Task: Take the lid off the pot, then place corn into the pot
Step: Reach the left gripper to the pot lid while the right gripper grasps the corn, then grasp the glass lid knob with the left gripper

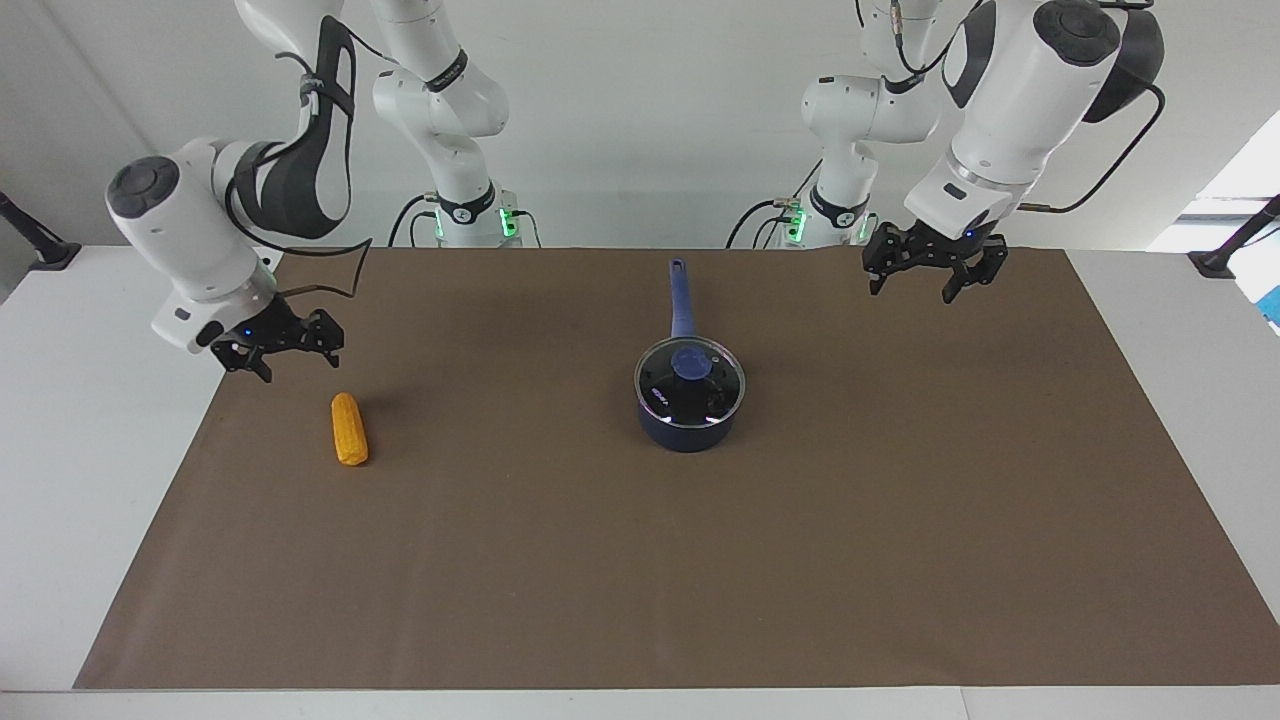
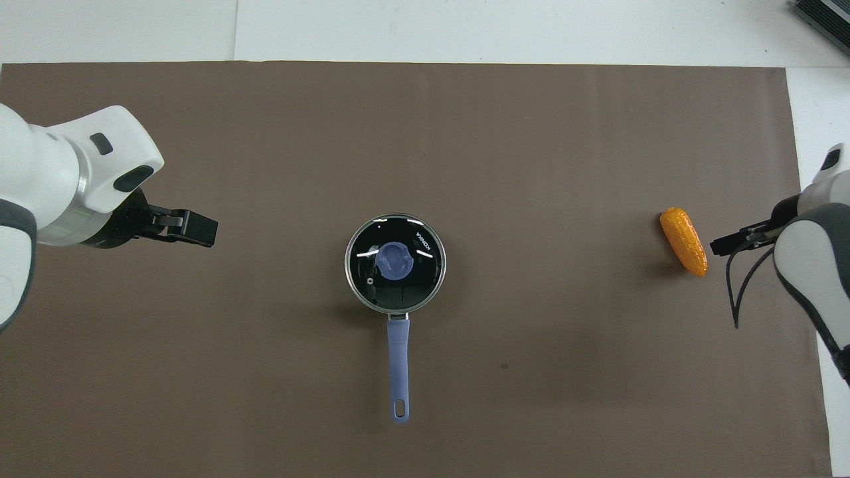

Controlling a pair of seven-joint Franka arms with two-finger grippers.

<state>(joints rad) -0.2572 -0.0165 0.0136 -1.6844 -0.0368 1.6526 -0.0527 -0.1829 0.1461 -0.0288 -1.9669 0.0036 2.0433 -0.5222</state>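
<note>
From high across the table we face the robots, both arm bases at the top. From above their end we look steeply down, arms entering at the sides. We share the brown mat (image 1: 640, 560), turned half round between views.

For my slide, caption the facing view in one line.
Lid still on the pot at mid-table, corn lying toward the right arm's end, both grippers raised and empty.
</note>
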